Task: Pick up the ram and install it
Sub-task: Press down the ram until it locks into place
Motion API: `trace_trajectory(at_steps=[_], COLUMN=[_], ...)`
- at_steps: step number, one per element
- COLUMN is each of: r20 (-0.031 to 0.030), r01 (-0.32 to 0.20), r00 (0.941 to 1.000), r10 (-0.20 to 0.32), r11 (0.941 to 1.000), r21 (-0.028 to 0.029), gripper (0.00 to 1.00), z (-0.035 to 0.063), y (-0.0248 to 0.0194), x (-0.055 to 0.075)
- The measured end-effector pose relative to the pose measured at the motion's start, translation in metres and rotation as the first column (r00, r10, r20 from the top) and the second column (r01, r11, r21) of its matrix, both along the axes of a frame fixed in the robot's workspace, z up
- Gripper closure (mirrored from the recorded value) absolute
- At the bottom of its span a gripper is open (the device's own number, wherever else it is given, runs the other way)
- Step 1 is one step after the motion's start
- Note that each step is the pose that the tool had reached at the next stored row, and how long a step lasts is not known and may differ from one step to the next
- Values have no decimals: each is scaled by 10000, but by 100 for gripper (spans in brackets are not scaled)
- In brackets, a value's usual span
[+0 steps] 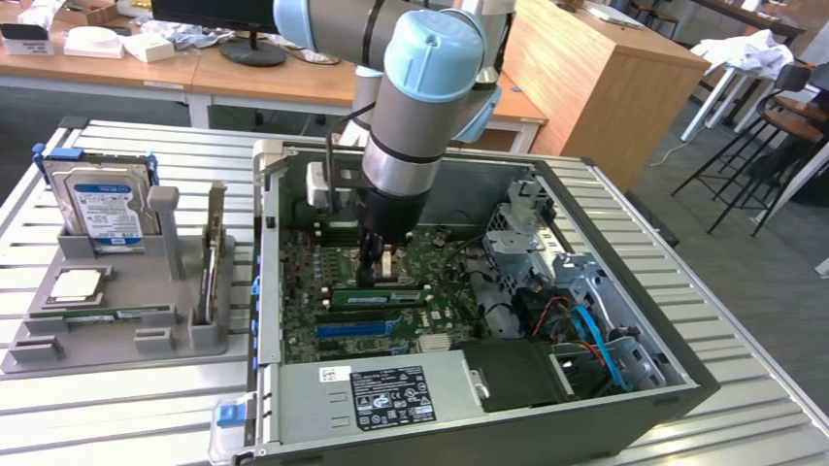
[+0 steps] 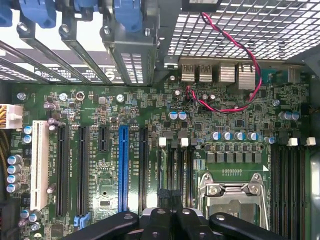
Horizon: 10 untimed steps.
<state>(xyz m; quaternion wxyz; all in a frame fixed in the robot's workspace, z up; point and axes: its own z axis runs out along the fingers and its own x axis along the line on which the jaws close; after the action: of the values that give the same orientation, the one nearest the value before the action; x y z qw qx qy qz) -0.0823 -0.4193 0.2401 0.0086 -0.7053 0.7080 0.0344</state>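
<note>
A green ram stick point(image 1: 379, 296) stands on edge in a slot of the motherboard point(image 1: 301, 335) inside the open computer case point(image 1: 674, 388). My gripper point(image 1: 376, 264) points straight down into the case, just behind that stick in the exterior view and over the memory slots beside the CPU socket point(image 2: 230, 200). In the wrist view the black fingers point(image 2: 157, 224) are pressed together, shut, with nothing visible between them. A similar green stick point(image 1: 119, 315) lies flat in the grey tray point(image 1: 116, 345) at the exterior view's left.
A long blue slot point(image 2: 123, 167) and black slots run beside the fingers. The grey tray also holds a hard drive point(image 1: 107, 209) and an upright card point(image 1: 212, 257). A power supply point(image 1: 388, 393) and a drive cage point(image 1: 538, 243) crowd the case; its walls ring the board.
</note>
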Motion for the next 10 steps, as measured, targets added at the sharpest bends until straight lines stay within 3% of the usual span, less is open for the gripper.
trace_trajectory(at_steps=[10], r20=[1], r01=[-2], r00=[10000], r10=[2], r11=[10000], r21=[-2], gripper=[90], z=[-60], y=[-3], x=[1])
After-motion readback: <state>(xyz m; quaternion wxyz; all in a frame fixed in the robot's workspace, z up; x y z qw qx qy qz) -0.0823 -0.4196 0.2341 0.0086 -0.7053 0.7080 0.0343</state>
